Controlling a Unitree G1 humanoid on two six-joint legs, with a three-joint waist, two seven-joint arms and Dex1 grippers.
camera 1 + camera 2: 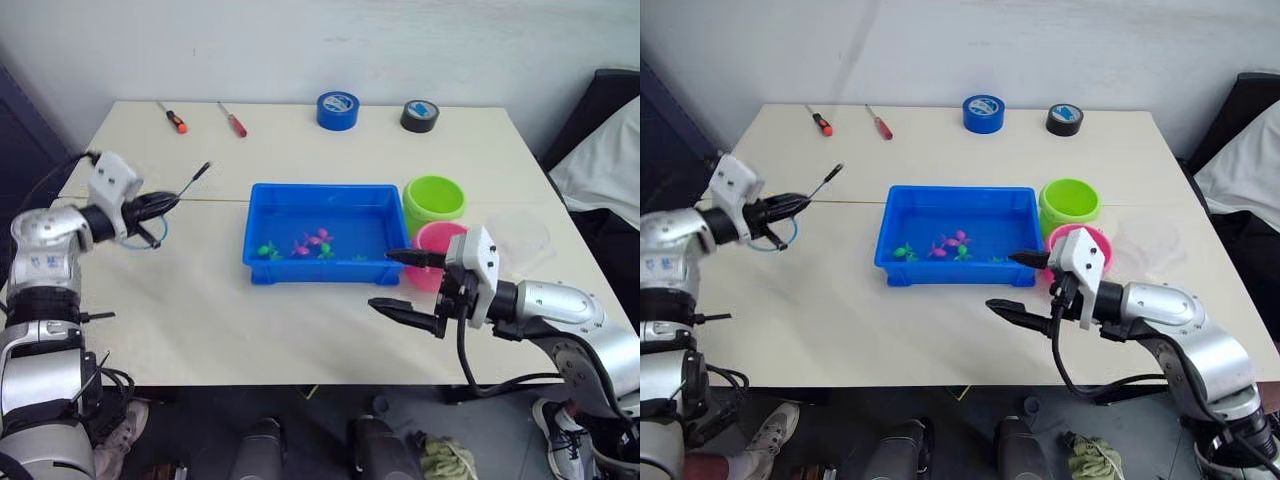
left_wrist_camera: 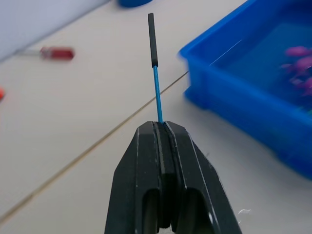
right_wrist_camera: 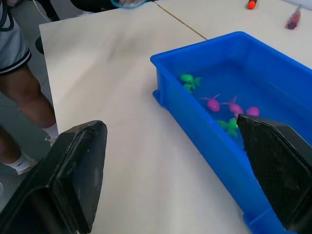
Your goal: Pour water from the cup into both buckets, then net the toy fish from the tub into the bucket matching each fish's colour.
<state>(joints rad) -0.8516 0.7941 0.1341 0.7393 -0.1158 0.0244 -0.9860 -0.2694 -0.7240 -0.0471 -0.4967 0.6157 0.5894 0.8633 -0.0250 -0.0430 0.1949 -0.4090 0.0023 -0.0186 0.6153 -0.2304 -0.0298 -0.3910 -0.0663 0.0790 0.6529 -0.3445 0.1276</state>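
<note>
The blue tub (image 1: 300, 189) sits mid-table with water and several small pink and green toy fish (image 1: 318, 240) in it. The green bucket (image 1: 434, 198) and the pink bucket (image 1: 437, 240) stand side by side at its right end. Right of them is the clear cup (image 1: 520, 232). My left gripper (image 1: 160, 203) is left of the tub, shut on the net's stick (image 2: 155, 83). The net's blue hoop (image 1: 150, 232) hangs below the gripper and the black handle end points up toward the tub. My right gripper (image 1: 400, 285) is open and empty, just before the tub's right front corner.
A blue tape roll (image 1: 338, 110), a black tape roll (image 1: 420, 115) and two red-handled screwdrivers (image 1: 172, 118) (image 1: 233, 120) lie along the far edge. A person's leg (image 3: 19, 97) stands beside the table's left side.
</note>
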